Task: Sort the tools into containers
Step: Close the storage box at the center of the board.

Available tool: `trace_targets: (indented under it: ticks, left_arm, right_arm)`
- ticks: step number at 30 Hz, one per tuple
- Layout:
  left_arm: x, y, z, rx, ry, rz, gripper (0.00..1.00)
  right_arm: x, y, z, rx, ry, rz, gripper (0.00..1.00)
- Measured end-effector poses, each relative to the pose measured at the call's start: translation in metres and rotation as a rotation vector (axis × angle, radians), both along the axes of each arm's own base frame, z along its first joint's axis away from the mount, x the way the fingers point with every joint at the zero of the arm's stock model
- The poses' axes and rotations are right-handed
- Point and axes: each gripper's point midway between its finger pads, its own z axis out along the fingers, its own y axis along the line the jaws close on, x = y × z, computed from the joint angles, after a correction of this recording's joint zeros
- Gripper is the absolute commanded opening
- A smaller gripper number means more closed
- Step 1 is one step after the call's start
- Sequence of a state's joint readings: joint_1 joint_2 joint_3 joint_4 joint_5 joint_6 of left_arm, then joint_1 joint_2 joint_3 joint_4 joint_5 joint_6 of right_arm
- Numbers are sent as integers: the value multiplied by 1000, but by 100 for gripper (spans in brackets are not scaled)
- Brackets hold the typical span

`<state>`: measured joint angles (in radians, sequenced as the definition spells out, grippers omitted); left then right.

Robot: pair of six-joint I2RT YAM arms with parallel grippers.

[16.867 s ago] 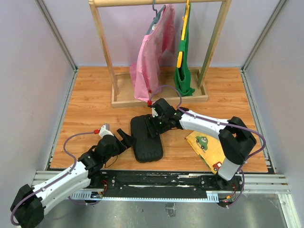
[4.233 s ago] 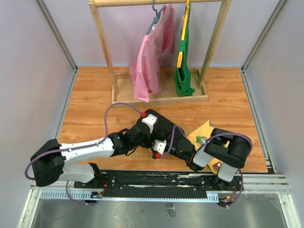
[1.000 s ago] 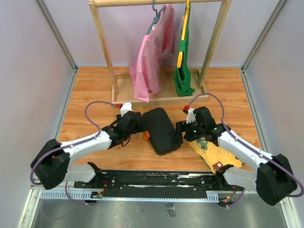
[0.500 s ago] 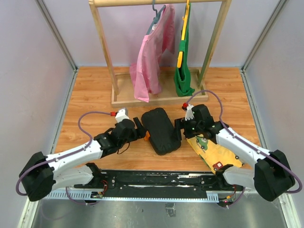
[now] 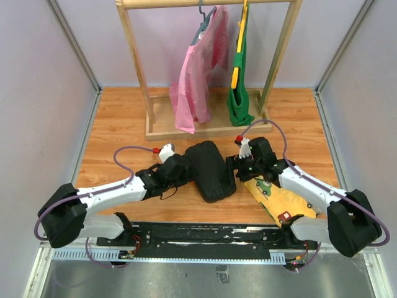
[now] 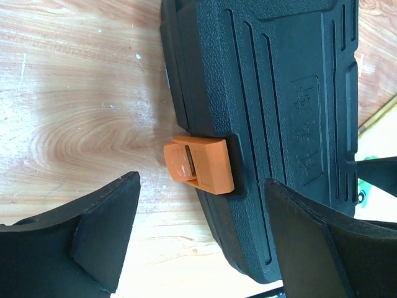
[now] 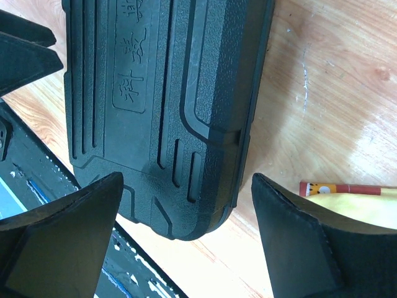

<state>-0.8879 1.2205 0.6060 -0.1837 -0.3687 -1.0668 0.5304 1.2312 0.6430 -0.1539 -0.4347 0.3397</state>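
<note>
On the left, the left claw [image 5: 184, 171] has pushed forward again over the last half second, after drawing back a little, and its fingers now stand spread wide on either side of the small orange latch [image 6: 200, 164] without touching it, as its wrist camera shows. The latch sits on the left-hand long edge of the tool case [image 5: 212, 171] with its outer end jutting past the rim, and I cannot tell whether it has been snapped home. The case itself lies shut and flat in the middle of the bench [image 5: 124, 124], as it already did some seventeen seconds ago, and no loose tool is anywhere in view, so I take it the tools are already inside. The right claw [image 5: 239, 166] has stayed against the right-hand edge of the case, also spread, with nothing pinched, as if to steady the case from that side. Further right, the yellow picture board [image 5: 280, 200] lies partly under the right arm, just beside the case. By my reckoning the sorting is done and only fastening the latch remains
</note>
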Motion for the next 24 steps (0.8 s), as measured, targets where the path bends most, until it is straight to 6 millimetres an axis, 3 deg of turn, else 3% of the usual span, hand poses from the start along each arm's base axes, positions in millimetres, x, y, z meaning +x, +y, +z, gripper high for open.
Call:
trace_targets:
  ticks: [9,24]
  left_arm:
    - [7,-18,5,-39,6,-17,78]
    - [6,-26,-2,-67,28,-23,78]
  right_arm:
    - [-1,2,-3,10,8,10,87]
    - [-3,5,-1,25,13,24,87]
